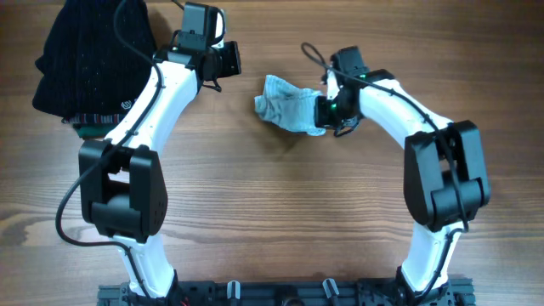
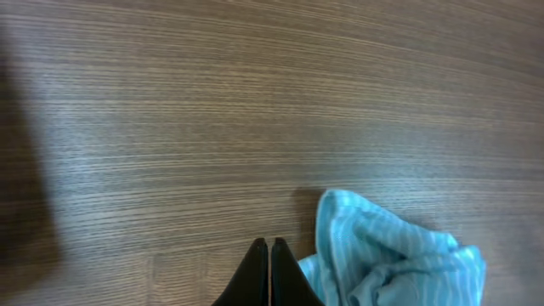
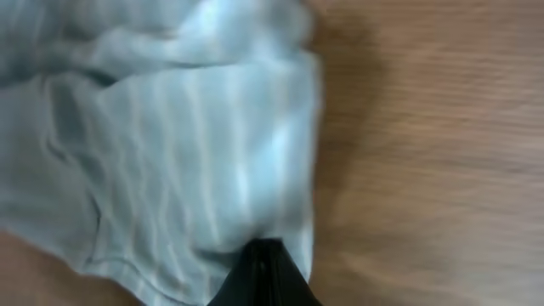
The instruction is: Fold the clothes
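Observation:
The pale blue-white striped garment (image 1: pixel 287 103) lies crumpled on the wooden table, just left of my right gripper (image 1: pixel 324 112). In the right wrist view the garment (image 3: pixel 170 136) fills the left of the frame and my right gripper (image 3: pixel 265 248) is shut on its edge. My left gripper (image 1: pixel 228 59) sits up and to the left of the garment. In the left wrist view its fingers (image 2: pixel 269 246) are shut and empty, with the garment (image 2: pixel 391 255) just to their right.
A black knit garment (image 1: pixel 89 59) lies at the far left, over a dark green garment with plaid trim (image 1: pixel 95 124). Both arm bases stand at the front edge of the wooden table (image 1: pixel 280 204).

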Available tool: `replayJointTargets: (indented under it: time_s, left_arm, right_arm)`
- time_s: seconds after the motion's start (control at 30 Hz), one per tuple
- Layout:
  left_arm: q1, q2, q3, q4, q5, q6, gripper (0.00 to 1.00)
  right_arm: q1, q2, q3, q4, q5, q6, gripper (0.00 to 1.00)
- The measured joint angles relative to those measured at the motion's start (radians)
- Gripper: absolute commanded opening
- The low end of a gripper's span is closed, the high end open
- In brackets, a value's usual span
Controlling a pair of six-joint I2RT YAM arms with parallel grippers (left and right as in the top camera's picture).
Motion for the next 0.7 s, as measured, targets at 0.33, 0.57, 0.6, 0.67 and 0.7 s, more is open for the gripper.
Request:
replayJointTargets:
  time_s: [0.33, 0.57, 0.6, 0.67, 0.7]
  left_arm:
    - [0.103, 0.000, 0.000, 0.000, -0.014, -0.023, 0.04]
    - [0.212, 0.000, 0.000, 0.001, -0.014, -0.061, 0.04]
    - [0.230, 0.000, 0.000, 0.001, -0.014, -0.072, 0.04]
    - [0.245, 0.000, 0.000, 0.001, -0.013, -0.079, 0.04]
    - [0.248, 0.000, 0.000, 0.000, -0.011, -0.082, 0.04]
  right_arm:
    - [0.154, 0.000, 0.000, -0.009, -0.041, 0.058, 0.04]
    - [0.155, 0.000, 0.000, 0.007, -0.068, 0.066, 0.04]
    - [0.155, 0.000, 0.000, 0.010, -0.074, 0.066, 0.04]
    - [0.155, 0.000, 0.000, 0.009, -0.078, 0.066, 0.04]
    - [0.155, 0.000, 0.000, 0.006, -0.078, 0.066, 0.04]
